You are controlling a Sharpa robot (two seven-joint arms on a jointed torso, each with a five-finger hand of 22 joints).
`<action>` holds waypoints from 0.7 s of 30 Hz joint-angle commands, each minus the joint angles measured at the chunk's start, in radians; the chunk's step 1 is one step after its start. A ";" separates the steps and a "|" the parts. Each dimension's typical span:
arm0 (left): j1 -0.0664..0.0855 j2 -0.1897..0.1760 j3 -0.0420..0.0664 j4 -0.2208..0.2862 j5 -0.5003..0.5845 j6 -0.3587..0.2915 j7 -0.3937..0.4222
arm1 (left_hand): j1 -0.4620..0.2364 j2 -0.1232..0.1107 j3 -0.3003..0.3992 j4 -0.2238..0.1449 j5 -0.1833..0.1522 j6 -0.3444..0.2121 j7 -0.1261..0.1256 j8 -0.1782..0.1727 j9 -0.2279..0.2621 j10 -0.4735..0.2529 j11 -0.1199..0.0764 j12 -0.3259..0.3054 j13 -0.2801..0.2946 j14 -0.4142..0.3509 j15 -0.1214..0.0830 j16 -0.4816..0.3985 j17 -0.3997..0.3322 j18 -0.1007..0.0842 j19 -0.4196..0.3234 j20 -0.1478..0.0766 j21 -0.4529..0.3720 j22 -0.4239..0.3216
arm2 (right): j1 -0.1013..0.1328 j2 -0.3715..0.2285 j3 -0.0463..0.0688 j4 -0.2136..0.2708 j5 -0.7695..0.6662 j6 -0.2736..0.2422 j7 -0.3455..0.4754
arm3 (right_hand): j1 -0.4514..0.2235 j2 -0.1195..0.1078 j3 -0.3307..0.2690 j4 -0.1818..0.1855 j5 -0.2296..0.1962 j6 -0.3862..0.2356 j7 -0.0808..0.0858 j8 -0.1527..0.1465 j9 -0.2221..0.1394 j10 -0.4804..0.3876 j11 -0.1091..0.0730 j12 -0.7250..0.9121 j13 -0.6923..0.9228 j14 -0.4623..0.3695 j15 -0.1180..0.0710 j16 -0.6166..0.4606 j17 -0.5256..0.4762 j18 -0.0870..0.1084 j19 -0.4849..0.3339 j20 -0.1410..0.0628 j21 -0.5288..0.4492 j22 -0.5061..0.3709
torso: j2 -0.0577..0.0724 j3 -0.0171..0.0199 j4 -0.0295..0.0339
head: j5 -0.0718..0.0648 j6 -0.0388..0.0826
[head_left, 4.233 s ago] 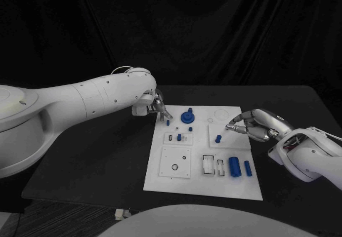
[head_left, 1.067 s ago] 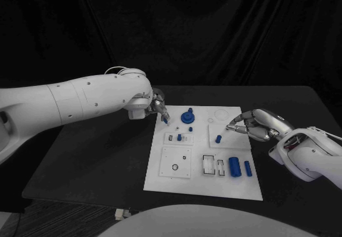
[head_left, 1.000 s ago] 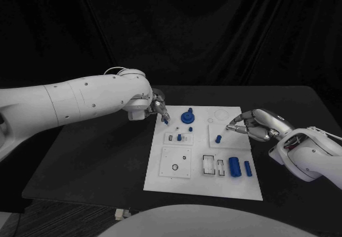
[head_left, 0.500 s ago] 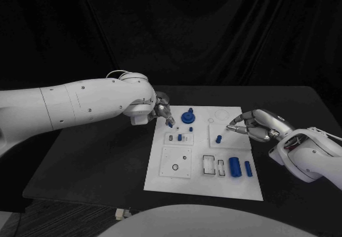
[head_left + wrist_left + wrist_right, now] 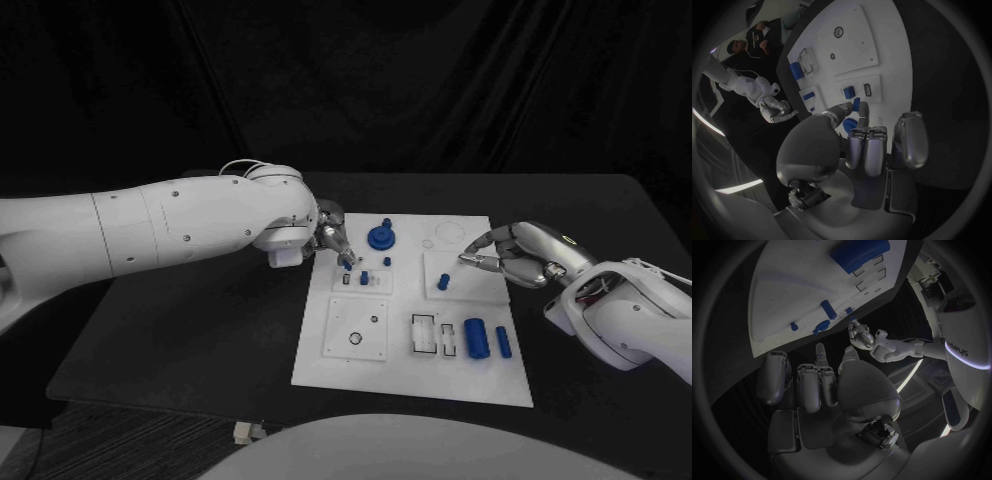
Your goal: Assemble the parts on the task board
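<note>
Landmark: task board point(image 5: 411, 372), white, lying mid-counter point(image 5: 188, 330).

Left hand point(image 5: 333, 240) is over the board's far-left corner, fingers bunched downward. A small blue peg point(image 5: 346, 262) is pinched at its fingertips, tip just above the small block with sockets near that corner. Left wrist view agrees: peg point(image 5: 856, 104) sits between thumb and a finger, over the board beside a seated blue part point(image 5: 849, 92).

Right hand point(image 5: 508, 253) is at the board's right edge, fingers curled in; cannot tell whether anything is held.

Other parts on board: knobbed round part point(image 5: 379, 237) near the far edge, short peg point(image 5: 441, 282) toward the right edge, blue cylinder point(image 5: 475, 332) and a slimmer one point(image 5: 502, 341) near the near-right corner.

Judged step: inserting the pinched peg. Next move calls for lining it upright over a free socket, then lowering straight down. Risk: tilt jams it.
</note>
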 commanded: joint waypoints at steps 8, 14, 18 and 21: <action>-0.014 -0.008 0.001 0.011 -0.018 -0.014 0.004 | 0.003 0.011 0.111 -0.107 -0.003 -0.006 -0.005 0.007 0.002 0.108 0.007 0.004 0.263 0.106 0.003 0.003 0.263 0.008 0.011 0.001 -0.010 0.182 | -0.002 0.000 0.001 0.004 -0.002 -0.008 -0.004 | 0.002 0.005 -0.006 0.002 0.003 0.003 0.005 0.000 -0.001 0.067 0.001 -0.006 0.119 0.072 -0.004 -0.002 0.133 0.006 -0.003 0.000 -0.006 0.173 | 0.000 -0.0002 0.0007 | -0.001 0.000; -0.021 -0.004 0.001 0.009 -0.019 -0.011 0.004 | 0.003 0.011 0.112 -0.107 -0.003 -0.006 -0.005 0.007 0.003 0.108 0.007 0.004 0.263 0.106 0.004 0.003 0.263 0.008 0.010 0.001 -0.012 0.181 | -0.002 0.000 0.001 0.004 -0.002 -0.009 -0.005 | 0.002 0.005 -0.006 0.002 0.003 0.003 0.005 0.000 -0.001 0.067 0.001 -0.006 0.119 0.072 -0.004 -0.002 0.133 0.006 -0.003 0.000 -0.006 0.173 | 0.000 -0.0001 0.0001 | 0.002 0.000; -0.024 -0.001 0.001 0.008 -0.019 -0.009 0.004 | 0.003 0.011 0.112 -0.107 -0.003 -0.006 -0.005 0.007 0.003 0.108 0.007 0.004 0.263 0.106 0.004 0.003 0.263 0.008 0.010 0.001 -0.012 0.181 | -0.002 0.001 0.001 0.004 -0.002 -0.008 -0.005 | 0.002 0.005 -0.006 0.002 0.003 0.003 0.005 0.000 -0.001 0.067 0.001 -0.006 0.119 0.072 -0.004 -0.002 0.133 0.006 -0.003 0.000 -0.006 0.173 | -0.001 0.0000 0.0001 | 0.001 0.000; -0.026 -0.001 0.001 0.007 -0.019 -0.005 0.004 | 0.002 0.011 0.113 -0.107 -0.003 -0.007 -0.005 0.008 0.004 0.108 0.008 0.004 0.263 0.106 0.004 0.003 0.263 0.008 0.010 0.001 -0.012 0.181 | -0.002 0.001 0.001 0.004 -0.002 -0.008 -0.004 | 0.002 0.005 -0.006 0.002 0.003 0.003 0.005 0.000 -0.001 0.067 0.001 -0.006 0.119 0.072 -0.004 -0.002 0.133 0.006 -0.003 0.000 -0.006 0.173 | -0.001 -0.0002 0.0005 | 0.000 0.000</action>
